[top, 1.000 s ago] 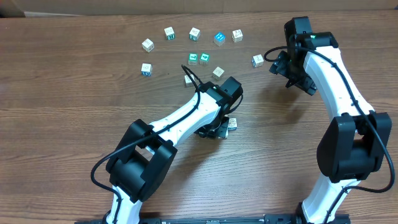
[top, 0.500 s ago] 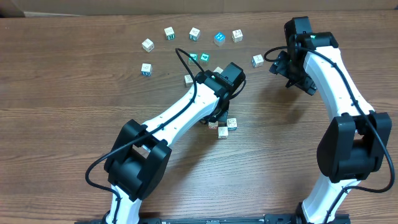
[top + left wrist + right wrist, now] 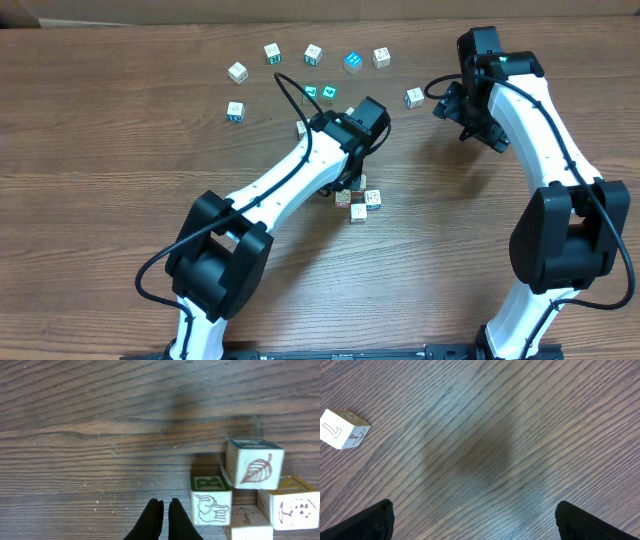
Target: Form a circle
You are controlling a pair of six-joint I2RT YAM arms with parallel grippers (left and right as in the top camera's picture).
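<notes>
- overhead: the circle [image 3: 358, 203] sat near the middle of the desk [image 3: 100, 200], a tight knot of small printed cubes just beside the left arm's wrist. that wrist covered part of the knot and hid the left hand entirely. loose cubes [image 3: 313, 53] lay scattered toward the far edge, well apart from the knot. the right hand [image 3: 455, 108] hung nearer the right edge, with nothing seen between its fingers.
- left wrist: the left hand [image 3: 165, 512] was clenched, fingers pressed together and grasping nothing. it sat just beside the elephant cube [image 3: 210, 502]. the leaf cube [image 3: 254, 464] stood beyond that one. a yellow-topped cube [image 3: 295, 505] was cut off at the frame's right edge, and a fourth cube [image 3: 248, 519] at its bottom edge. i could not tell whether any gap was left among them.
- right wrist: the right hand was released, its two fingers spread wide at the bottom corners of the frame over bare wood. a lone cube [image 3: 342, 430] lay well off to one side; its printed mark was a large 7.
- judgement: the step looked like the closing one, the shut fingers being used as a pusher to snug the cubes into a ring. the next move likely called for a small, gentle nudge or a clean lift away, without knocking the elephant cube out of line.
</notes>
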